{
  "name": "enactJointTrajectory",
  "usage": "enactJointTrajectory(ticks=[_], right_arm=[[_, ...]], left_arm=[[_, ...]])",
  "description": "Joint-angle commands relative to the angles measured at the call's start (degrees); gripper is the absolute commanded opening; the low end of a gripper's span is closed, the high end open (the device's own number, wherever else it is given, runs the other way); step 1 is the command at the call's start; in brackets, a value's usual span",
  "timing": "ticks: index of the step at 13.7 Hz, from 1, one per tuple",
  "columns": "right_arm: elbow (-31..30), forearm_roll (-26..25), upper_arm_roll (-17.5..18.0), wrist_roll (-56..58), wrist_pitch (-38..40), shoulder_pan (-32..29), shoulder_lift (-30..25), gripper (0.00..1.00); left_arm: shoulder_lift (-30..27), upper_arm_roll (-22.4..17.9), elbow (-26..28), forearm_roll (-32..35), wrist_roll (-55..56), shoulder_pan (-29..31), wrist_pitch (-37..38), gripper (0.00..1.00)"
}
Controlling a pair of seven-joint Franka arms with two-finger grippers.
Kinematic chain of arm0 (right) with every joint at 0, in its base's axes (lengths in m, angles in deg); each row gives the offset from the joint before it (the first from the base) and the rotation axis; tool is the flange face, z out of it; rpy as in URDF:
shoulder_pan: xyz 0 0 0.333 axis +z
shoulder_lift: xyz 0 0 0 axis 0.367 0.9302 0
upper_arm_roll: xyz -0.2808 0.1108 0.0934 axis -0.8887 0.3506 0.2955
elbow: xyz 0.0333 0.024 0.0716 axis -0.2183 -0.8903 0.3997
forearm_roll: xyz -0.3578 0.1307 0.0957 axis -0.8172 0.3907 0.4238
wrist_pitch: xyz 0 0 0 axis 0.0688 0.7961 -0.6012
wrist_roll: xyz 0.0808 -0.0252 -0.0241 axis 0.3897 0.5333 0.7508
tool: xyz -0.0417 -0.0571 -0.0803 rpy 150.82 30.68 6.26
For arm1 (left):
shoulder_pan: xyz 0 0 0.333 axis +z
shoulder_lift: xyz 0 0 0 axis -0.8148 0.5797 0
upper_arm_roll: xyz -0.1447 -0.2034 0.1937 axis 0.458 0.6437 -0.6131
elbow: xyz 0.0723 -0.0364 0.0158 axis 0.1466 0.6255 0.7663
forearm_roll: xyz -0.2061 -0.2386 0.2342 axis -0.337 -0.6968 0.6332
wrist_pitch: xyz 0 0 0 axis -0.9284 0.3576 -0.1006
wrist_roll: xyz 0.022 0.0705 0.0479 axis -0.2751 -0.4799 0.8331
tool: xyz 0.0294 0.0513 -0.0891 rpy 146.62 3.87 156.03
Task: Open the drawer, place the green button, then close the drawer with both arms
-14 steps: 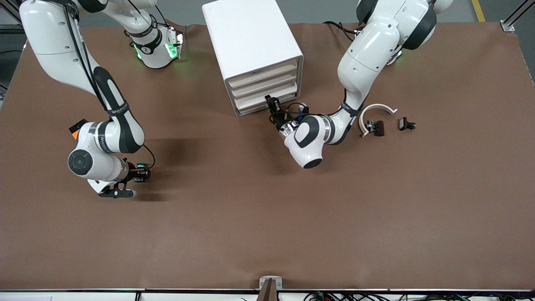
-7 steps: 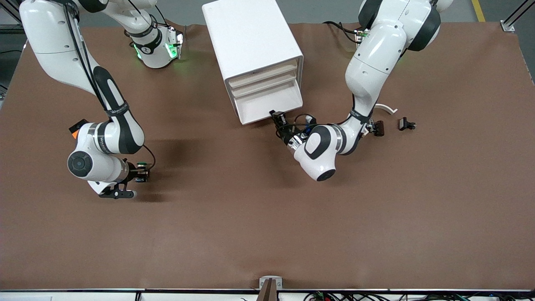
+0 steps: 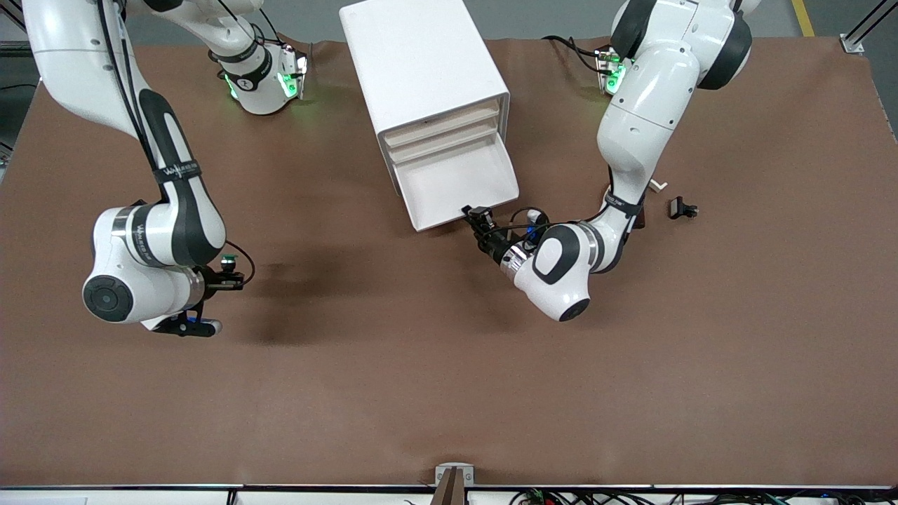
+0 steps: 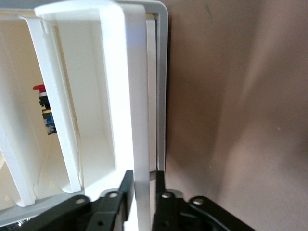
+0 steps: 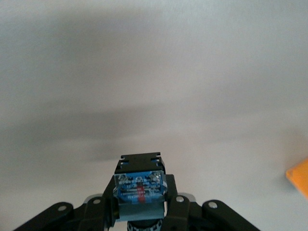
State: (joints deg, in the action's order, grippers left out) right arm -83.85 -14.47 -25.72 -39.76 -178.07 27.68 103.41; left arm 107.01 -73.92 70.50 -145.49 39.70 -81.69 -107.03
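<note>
I see the left pincer (image 3: pixel 474 214) at the front edge of the lowest drawer (image 3: pixel 456 184), which stands pulled out of the white cabinet (image 3: pixel 421 63). In the left wrist view its fingers (image 4: pixel 126 185) sit on both sides of the drawer front (image 4: pixel 134 120); whether they press it or only stand around it, I cannot tell. Deeper in the cabinet I see something small, red and blue (image 4: pixel 44 108), half hidden by a drawer wall. The right pincer (image 3: pixel 228 275) is clamped on the button (image 5: pixel 139 187), lifted over the worktop (image 3: pixel 421 379) toward the right arm's end. Its green cap (image 3: pixel 227 259) shows only from the front. An orange corner (image 5: pixel 298 175) is cut off at the frame edge. A small black clip (image 3: pixel 680 207) lies near the left arm.
</note>
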Motion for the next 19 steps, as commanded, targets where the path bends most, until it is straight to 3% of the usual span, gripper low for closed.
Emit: enactJointTrajectory(ticks=[1,3,6,8,11,13,19], right_arm=[[-0.7,-0.1,0.1,-12.9,6.1,6.0,-5.4,0.35],[-0.6,3.2,0.1,-21.1,9.4,10.0,-7.8,0.34],[-0.5,10.6,0.1,-34.8,11.1,15.0,-10.0,0.33],[-0.5,11.4,0.1,-46.0,10.2,20.6,-10.3,0.33],[-0.5,11.5,0.2,-62.3,4.1,29.0,-9.9,0.32],[-0.5,14.1,0.1,-71.9,-1.4,32.9,-9.7,0.32],[-0.8,15.4,0.1,-90.2,-9.5,37.9,-6.2,0.32]], left_arm=[[0.6,-1.0,-2.7,-0.3,0.1,-0.7,0.2,1.00],[0.2,-1.7,-5.1,2.3,0.1,-0.7,0.4,1.00],[-2.2,-1.6,-8.9,14.4,-0.7,-1.3,0.5,1.00],[-5.1,-1.6,-9.6,20.6,-2.5,-0.9,0.2,1.00],[-9.4,-4.6,-9.6,22.5,-5.2,0.7,0.0,1.00],[-12.9,-8.1,-9.5,25.7,-13.2,0.6,0.0,1.00],[-20.8,-8.3,-9.0,42.6,-47.7,1.7,0.0,1.00]])
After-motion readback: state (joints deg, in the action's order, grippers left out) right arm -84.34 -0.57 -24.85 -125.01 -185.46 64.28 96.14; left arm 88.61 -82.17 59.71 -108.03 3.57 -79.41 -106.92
